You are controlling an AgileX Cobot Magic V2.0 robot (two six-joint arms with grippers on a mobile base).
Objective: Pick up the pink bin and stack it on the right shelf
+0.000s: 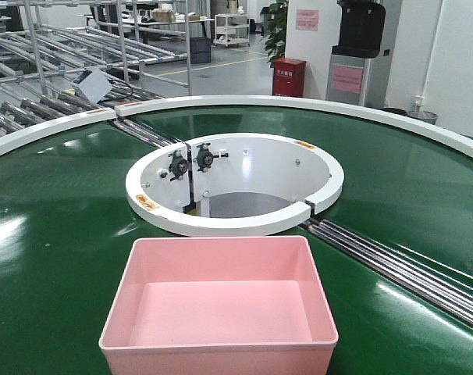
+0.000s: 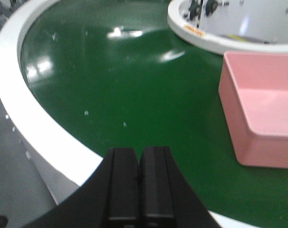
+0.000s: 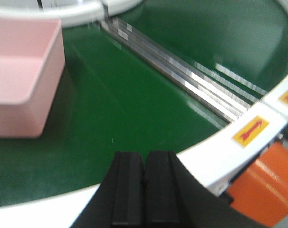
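The pink bin point(image 1: 219, 312) sits empty and upright on the green ring belt point(image 1: 57, 226), close to the front edge. In the left wrist view the pink bin point(image 2: 263, 114) lies to the right of my left gripper point(image 2: 139, 151), which is shut with nothing between its pads, above the belt's white outer rim. In the right wrist view the pink bin point(image 3: 23, 76) is at the upper left, away from my right gripper point(image 3: 145, 154), also shut and empty over the white rim. The right shelf is out of view.
A white inner ring point(image 1: 235, 181) surrounds the belt's open hub. Steel rollers point(image 1: 408, 269) cross the belt at the right; the same steel rollers point(image 3: 182, 71) run ahead of my right gripper. Tube roller racks point(image 1: 57, 55) stand at the back left. An orange part point(image 3: 267, 185) lies below the rim.
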